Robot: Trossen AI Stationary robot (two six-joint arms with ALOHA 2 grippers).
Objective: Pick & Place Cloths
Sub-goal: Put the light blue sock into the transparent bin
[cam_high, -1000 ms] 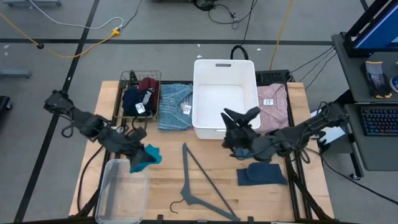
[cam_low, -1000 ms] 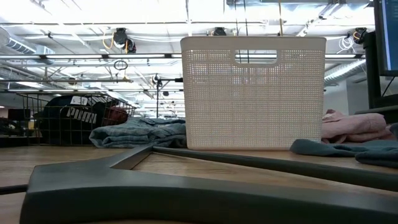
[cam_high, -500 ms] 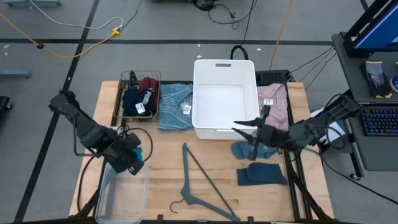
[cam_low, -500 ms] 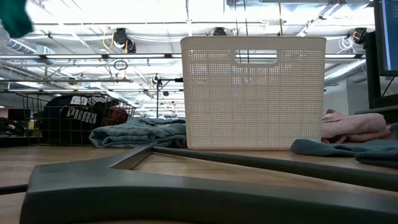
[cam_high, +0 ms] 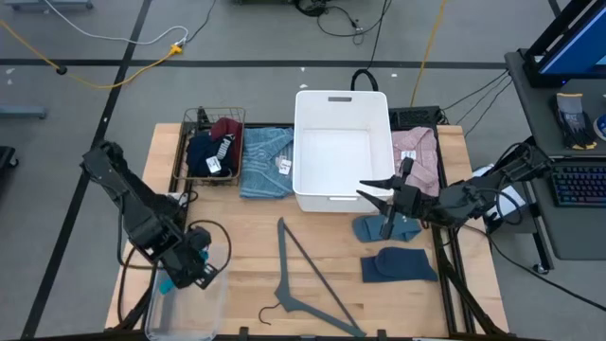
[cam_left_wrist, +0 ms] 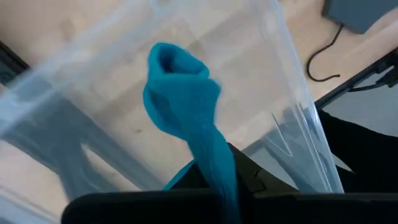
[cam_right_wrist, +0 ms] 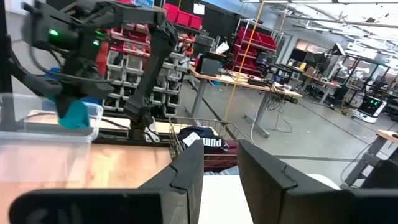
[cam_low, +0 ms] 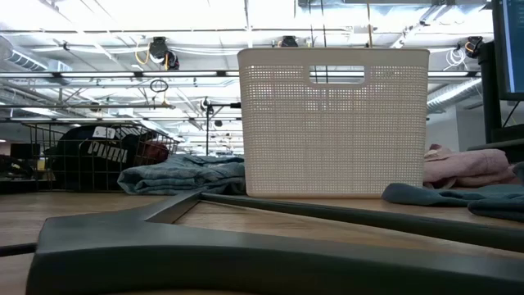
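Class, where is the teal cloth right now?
High view, left side: the teal cloth hangs from the left gripper, over the clear plastic bin.

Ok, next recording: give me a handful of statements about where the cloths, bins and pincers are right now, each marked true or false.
1. The left pincer is shut on the teal cloth above the clear plastic bin. True.
2. The white basket is full of cloths. False: its inside shows bare white.
3. The grey hanger hangs from the right pincer. False: it lies flat on the table, and that pincer holds nothing in view.
4. A pink folded cloth lies to the right of the white basket. True.
5. The slate-blue cloth sits inside the wire basket. False: it lies on the table near the right arm.
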